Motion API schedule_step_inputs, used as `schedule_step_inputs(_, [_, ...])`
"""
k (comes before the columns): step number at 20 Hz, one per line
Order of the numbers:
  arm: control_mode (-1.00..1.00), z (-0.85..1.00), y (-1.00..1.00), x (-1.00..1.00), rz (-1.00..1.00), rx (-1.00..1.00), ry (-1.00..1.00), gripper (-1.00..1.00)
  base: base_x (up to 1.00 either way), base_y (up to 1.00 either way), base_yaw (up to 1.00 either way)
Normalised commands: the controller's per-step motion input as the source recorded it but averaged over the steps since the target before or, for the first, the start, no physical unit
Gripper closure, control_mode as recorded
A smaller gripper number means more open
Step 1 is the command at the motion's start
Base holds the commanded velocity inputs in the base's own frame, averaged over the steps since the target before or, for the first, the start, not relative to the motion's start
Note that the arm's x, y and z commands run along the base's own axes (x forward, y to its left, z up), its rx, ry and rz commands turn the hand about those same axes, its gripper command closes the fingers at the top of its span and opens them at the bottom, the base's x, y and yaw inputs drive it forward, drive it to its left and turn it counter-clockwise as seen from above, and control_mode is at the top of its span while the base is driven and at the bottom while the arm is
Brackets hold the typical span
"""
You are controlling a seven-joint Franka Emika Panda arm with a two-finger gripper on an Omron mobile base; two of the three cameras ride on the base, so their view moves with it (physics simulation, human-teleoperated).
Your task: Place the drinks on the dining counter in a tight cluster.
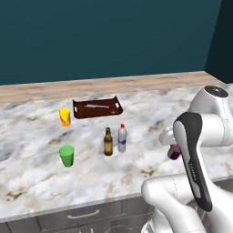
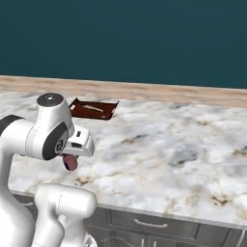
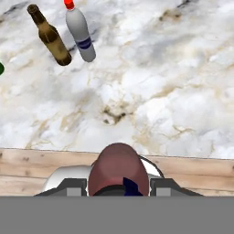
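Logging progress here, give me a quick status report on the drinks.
Gripper shut on maroon bottle. Beer bottle, clear bottle together on dining counter. Path clear.

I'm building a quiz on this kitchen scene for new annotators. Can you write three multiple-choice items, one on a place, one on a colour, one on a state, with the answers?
1. Where does the beer bottle stand?
A. Inside the brown tray
B. Right beside the clear bottle on the dining counter
C. On the floor

2. What colour is the clear bottle's cap?
A. Red
B. Green
C. White

3. What is the state of the gripper?
A. Open over the green cup
B. Shut on the maroon bottle
C. Shut on nothing

Answers:
1 B: the left base view shows the two upright, side by side on the marble.
2 A: red cap in the hand view.
3 B: the hand view shows the maroon bottle between the fingers.
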Motion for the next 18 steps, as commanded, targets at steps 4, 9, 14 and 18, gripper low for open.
schedule_step_inputs(4, [1.0, 0.0, 0.0, 0.0, 0.0, 0.0, 0.0, 1.0, 0.0, 0.0, 0.0])
schedule_step_inputs(9, [1.0, 0.0, 0.0, 0.0, 0.0, 0.0, 0.0, 1.0, 0.0, 0.0, 0.0])
schedule_step_inputs(14, [-1.0, 0.0, 0.0, 0.3, 0.07, 0.0, 0.0, 1.0, 0.0, 0.0, 0.0])
schedule_step_inputs(18, [-1.0, 0.0, 0.0, 1.0, 0.34, 0.0, 0.11, 1.0, 0.0, 0.0, 0.0])
